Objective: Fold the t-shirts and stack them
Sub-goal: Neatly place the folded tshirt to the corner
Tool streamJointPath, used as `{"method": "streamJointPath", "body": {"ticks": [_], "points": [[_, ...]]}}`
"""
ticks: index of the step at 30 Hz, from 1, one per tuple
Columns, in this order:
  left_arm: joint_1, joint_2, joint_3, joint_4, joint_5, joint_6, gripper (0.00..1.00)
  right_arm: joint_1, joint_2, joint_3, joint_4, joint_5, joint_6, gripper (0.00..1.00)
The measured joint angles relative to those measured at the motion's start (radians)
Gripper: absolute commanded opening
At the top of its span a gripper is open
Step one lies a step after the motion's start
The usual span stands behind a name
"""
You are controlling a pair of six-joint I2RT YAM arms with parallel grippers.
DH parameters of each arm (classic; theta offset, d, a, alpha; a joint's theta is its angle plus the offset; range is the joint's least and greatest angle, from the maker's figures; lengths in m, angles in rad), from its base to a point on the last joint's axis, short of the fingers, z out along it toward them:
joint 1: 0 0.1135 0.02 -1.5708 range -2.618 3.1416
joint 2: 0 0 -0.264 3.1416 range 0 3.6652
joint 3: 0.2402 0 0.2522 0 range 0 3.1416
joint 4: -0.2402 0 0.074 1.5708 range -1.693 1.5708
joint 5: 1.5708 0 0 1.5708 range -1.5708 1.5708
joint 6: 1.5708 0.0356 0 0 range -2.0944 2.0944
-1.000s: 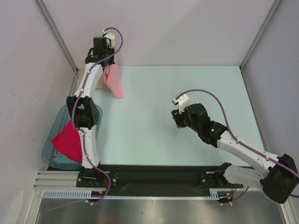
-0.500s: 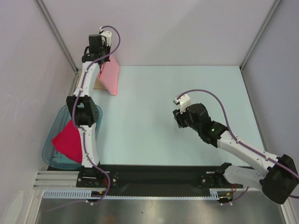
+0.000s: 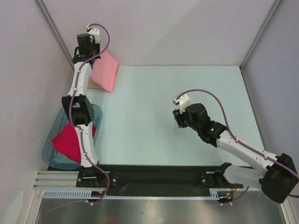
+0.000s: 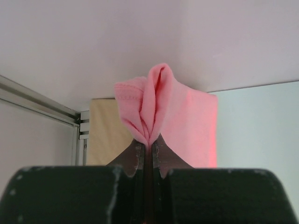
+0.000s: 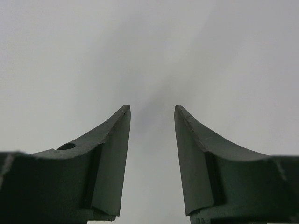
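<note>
One salmon-pink t-shirt, one crimson t-shirt, one tan t-shirt and one teal tub are visible.

A pale mint-green table fills the floor of a closed booth. 3 plain, matte, lavender-grey walls stand around it: a back wall, a left wall and a right wall. 2 aluminium frame posts mark the back corners, the left post and the right post, each leaning outward toward the top of the overhead view. Along the table's near edge runs a black strip, then a white slotted cable duct, then a brushed metal sheet. The light is soft and even, with faint shadows.
</note>
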Motion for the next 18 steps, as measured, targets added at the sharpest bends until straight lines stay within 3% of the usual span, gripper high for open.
{"method": "streamJointPath", "body": {"ticks": [18], "points": [[0.018, 0.090, 0.000, 0.157, 0.015, -0.050, 0.00, -0.011, 0.035, 0.000, 0.000, 0.001, 0.004, 0.47]]}}
